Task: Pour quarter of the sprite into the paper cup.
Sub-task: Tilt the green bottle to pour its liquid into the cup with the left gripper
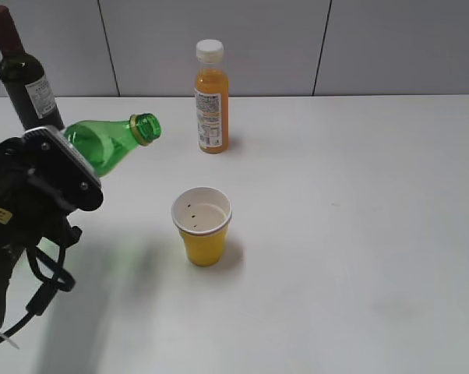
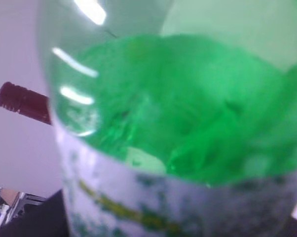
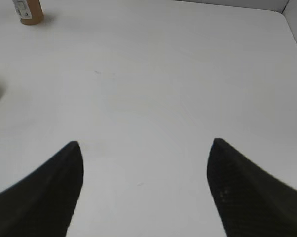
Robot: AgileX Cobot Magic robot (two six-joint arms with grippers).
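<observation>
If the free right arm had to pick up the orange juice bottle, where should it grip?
Grip the juice bottle around its labelled middle, approaching level from its right: it stands upright, straight-sided, with bare table there. The right gripper is open and empty.

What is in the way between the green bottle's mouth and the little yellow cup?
Nothing visible. The sprite bottle, tilted in the left gripper, has its open mouth up and to the left of the paper cup, with only bare table and air between. The orange juice bottle and wine bottle stand farther back.
</observation>
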